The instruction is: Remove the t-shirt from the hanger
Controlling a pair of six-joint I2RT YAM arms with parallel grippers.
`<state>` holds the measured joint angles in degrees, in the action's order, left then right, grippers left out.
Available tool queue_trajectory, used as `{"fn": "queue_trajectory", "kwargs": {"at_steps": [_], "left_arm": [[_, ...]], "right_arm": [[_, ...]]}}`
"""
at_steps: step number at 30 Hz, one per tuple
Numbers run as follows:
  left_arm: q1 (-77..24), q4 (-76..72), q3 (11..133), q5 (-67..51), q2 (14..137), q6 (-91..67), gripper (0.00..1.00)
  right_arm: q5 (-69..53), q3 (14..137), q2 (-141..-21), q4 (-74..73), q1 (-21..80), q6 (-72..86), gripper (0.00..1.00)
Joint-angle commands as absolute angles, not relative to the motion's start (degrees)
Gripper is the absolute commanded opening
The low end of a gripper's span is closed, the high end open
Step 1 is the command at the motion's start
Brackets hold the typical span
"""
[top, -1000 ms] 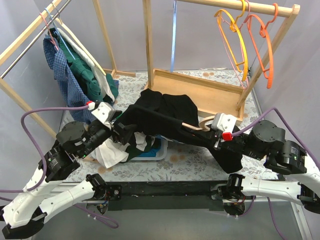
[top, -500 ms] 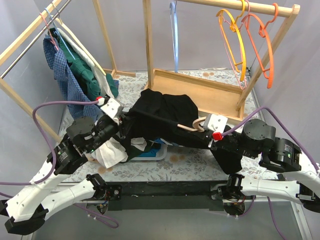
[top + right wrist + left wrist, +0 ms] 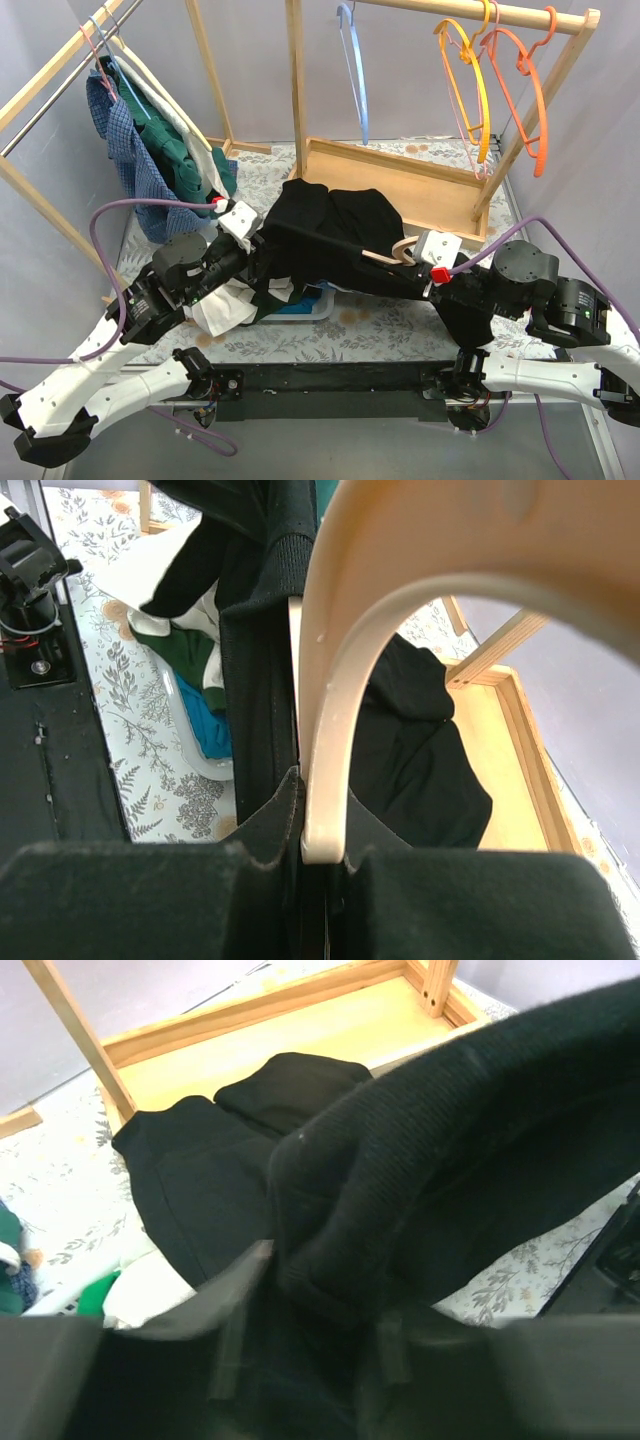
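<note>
I work in a robotics lab's test cell (dressed as a laundry corner): plain lilac screens [image 3: 250, 70] around, bare wooden racks [image 3: 296, 90] at twelve o'clock, my bases [image 3: 197, 366] bolted to a black rail [image 3: 330, 380] at six.

**Setting.** We show a table [image 3: 390, 320] covered by a pale cloth printed with grey leaves. A black strip [image 3: 330, 380] runs along its near edge. Plain lilac-grey walls [image 3: 250, 60] close it in at the back and on both sides. A wooden clothes rack stands on the table, made up of an upright post [image 3: 296, 100], a top rail [image 3: 520, 15] and a shallow wooden tray [image 3: 400, 190] at its foot. On the rail we mark a blue hanger [image 3: 358, 80], a yellow hanger [image 3: 484, 95] and orange hangers [image 3: 541, 105]. At left, a slanting rail [image 3: 45, 80] carries a blue checked shirt [image 3: 125, 150] beside green and white garments. Light is soft and even.
</note>
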<state>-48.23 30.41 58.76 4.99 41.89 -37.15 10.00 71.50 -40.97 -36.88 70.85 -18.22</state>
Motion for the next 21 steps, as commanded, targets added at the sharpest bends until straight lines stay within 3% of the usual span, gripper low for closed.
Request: {"fn": "queue_trajectory", "kwargs": {"at_steps": [1,3,12,21], "left_arm": [[-48.3,31.7,58.7,6.1,42.4,-36.4,0.14],[-48.3,31.9,58.8,8.3,42.9,-36.5,0.00],[-48.3,34.9,60.6,34.4,48.2,-42.1,0.00],[-48.3,36.0,65.4,47.9,52.1,-47.2,0.00]], "right_arm": [[10.8,75.1,-39.9,-30.9,70.8,-18.9,0.01],[11.2,75.0,-39.6,-31.2,70.8,-18.8,0.01],[14.1,71.2,-36.1,-36.9,70.8,-16.8,0.01],[14.8,70.9,-29.8,-44.8,70.8,-12.4,0.01]]}}
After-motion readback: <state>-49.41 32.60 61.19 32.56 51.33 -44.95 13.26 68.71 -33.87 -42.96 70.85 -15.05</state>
